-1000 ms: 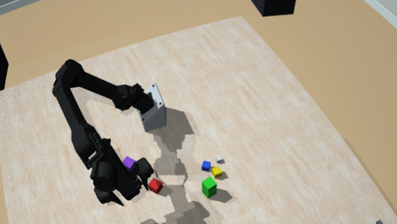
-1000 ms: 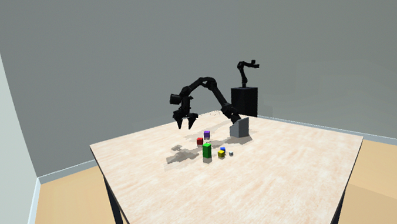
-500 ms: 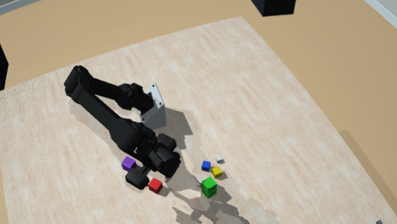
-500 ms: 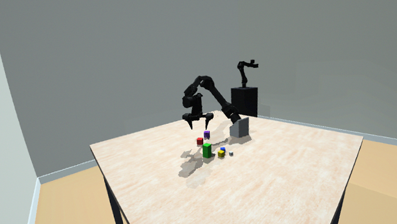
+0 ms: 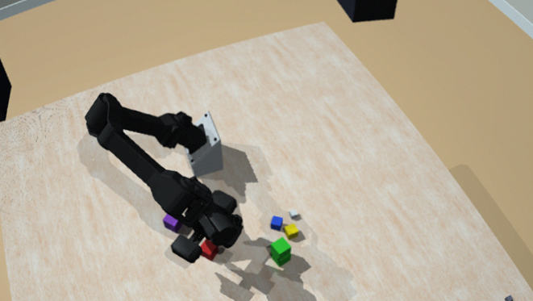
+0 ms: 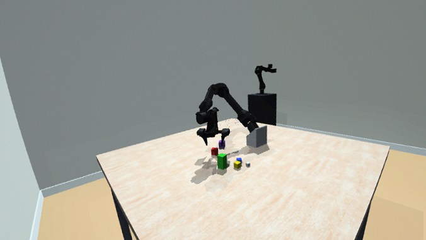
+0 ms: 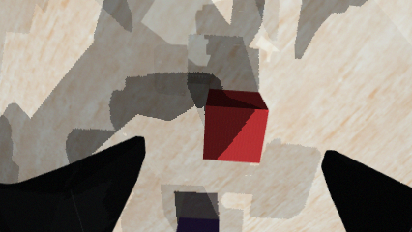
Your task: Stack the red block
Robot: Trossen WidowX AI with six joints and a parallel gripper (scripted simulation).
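Note:
The red block (image 5: 209,249) lies on the table, left of the green tower (image 5: 280,250), which stands upright and is two blocks high. My gripper (image 5: 206,241) is open and empty, and it hovers just above the red block. In the wrist view the red block (image 7: 235,126) sits between and ahead of the two black fingers, touching neither. In the exterior view the gripper (image 6: 214,139) hangs a little above the red block (image 6: 214,151), with the green tower (image 6: 221,161) in front of it.
A purple block (image 5: 171,223) lies close behind the gripper. Blue (image 5: 276,222), yellow (image 5: 290,230) and small white (image 5: 293,214) blocks sit just beyond the tower. The arm's grey base mount (image 5: 205,147) stands further back.

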